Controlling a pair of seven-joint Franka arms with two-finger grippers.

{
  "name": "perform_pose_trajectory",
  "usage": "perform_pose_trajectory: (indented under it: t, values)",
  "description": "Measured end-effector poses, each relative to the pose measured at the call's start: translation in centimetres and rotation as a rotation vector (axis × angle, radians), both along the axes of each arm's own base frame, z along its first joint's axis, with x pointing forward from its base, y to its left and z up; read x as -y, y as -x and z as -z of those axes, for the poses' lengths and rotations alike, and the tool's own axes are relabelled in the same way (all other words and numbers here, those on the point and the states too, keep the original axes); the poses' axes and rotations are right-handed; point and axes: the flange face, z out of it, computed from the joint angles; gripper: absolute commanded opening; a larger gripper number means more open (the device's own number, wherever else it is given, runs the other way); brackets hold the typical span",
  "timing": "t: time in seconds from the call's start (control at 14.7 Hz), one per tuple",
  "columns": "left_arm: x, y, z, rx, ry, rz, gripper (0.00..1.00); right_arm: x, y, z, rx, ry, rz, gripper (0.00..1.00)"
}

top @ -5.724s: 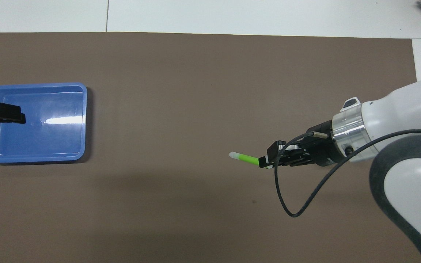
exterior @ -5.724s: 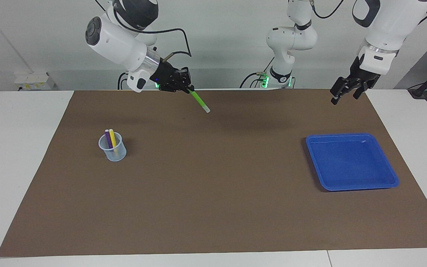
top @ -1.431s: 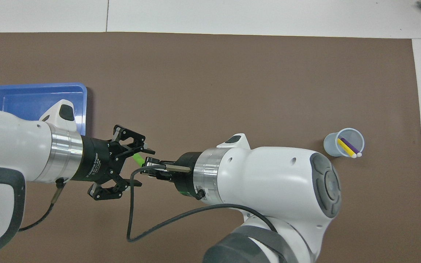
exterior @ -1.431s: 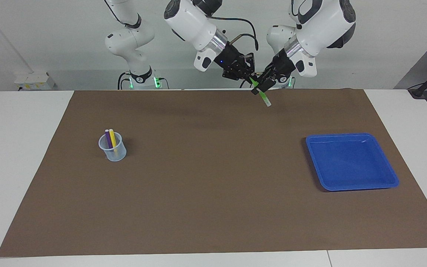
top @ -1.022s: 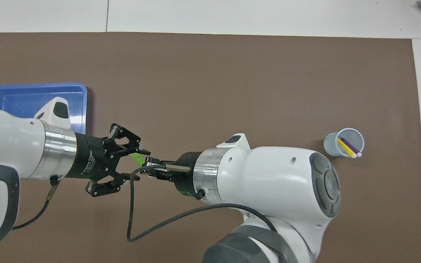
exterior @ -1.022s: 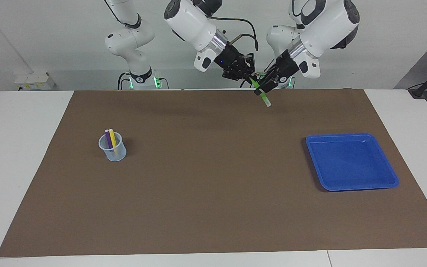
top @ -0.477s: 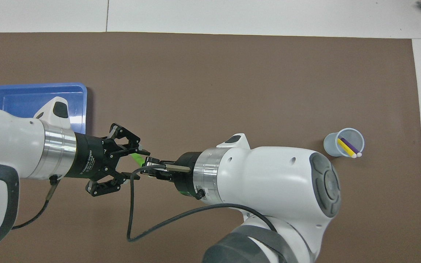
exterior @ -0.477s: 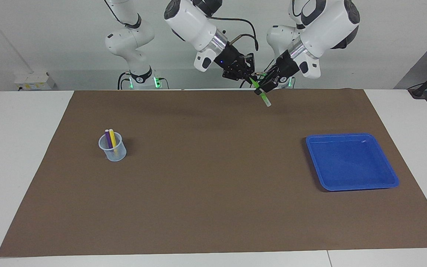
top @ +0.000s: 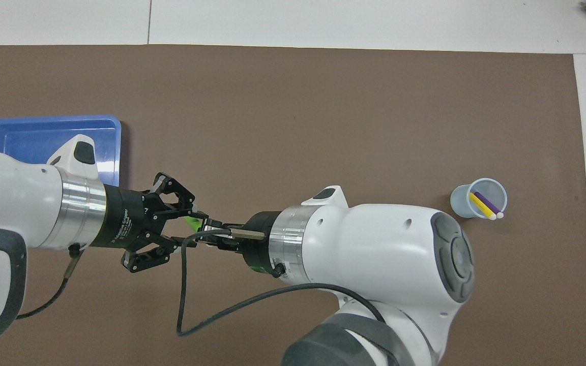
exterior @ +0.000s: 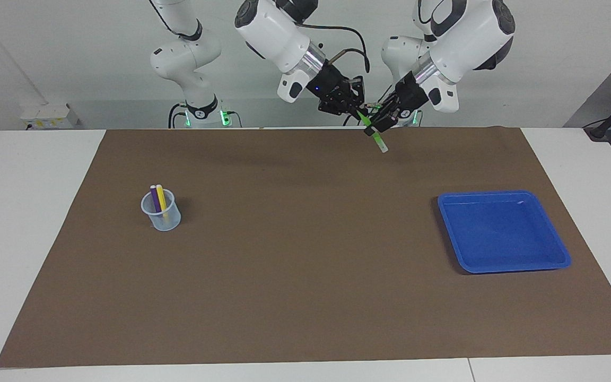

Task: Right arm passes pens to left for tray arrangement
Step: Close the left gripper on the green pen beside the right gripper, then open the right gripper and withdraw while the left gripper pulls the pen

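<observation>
Green pen (exterior: 375, 137): held in the air, tilted, pale tip lowest, over the brown mat (exterior: 305, 276) close to the robots' edge of the table, between the two arms. Right gripper (exterior: 356, 109): pinched on the pen's upper end, green light on its wrist. Left gripper (exterior: 377, 123): met the pen from the left arm's end, its fingers (top: 173, 195) around the green shaft; whether they pressed on it or stood slightly apart could not be told. Blue tray (exterior: 503, 231): flat on the mat toward the left arm's end of the table, farther from the robots than the grippers. Pale cup (exterior: 161, 212): on the mat toward the right arm's end, well apart from the tray. Yellow pen (exterior: 161, 197) and purple pen (exterior: 154, 198): both stood leaning in the cup, side by side.
</observation>
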Motion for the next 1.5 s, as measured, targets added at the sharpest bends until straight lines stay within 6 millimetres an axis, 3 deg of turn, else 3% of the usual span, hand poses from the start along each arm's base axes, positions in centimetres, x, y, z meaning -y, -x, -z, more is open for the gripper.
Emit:
perform_pose_trajectory:
  t: [1.43,1.5]
  values:
    - [-0.02,-0.02,0.03,0.001,-0.001,0.001,0.0,-0.01,0.0,0.03,0.0,0.0,0.0,0.0]
    - [-0.02,-0.02,0.03,0.001,-0.001,0.001,0.0,-0.01,0.0,0.04,-0.001,0.0,0.0,0.2]
